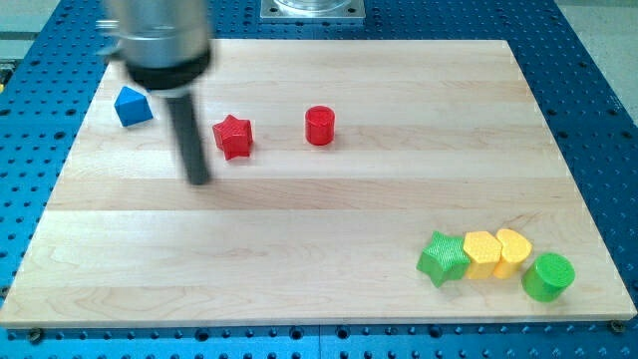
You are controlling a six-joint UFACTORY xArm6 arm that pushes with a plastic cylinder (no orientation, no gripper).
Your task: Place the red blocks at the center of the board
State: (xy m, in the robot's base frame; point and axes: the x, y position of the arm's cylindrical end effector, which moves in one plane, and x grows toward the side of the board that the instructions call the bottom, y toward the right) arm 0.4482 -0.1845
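Blocks to move are a small red plastic star and a red plastic cylinder, the star up-left of the wooden bench's centre, the cylinder just above that centre. They look light, rigid and easily slid. My tip, a bare rod grasping nothing, sits just left of the star; I would push from its upper-left side.

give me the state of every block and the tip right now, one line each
my tip: down on the board, just left of the red star, apart from it
red star: upper left, off centre
red cylinder: top middle, standing alone
blue block: upper left corner, alone
green star, two yellow blocks, green cylinder: clustered in a row, lower right
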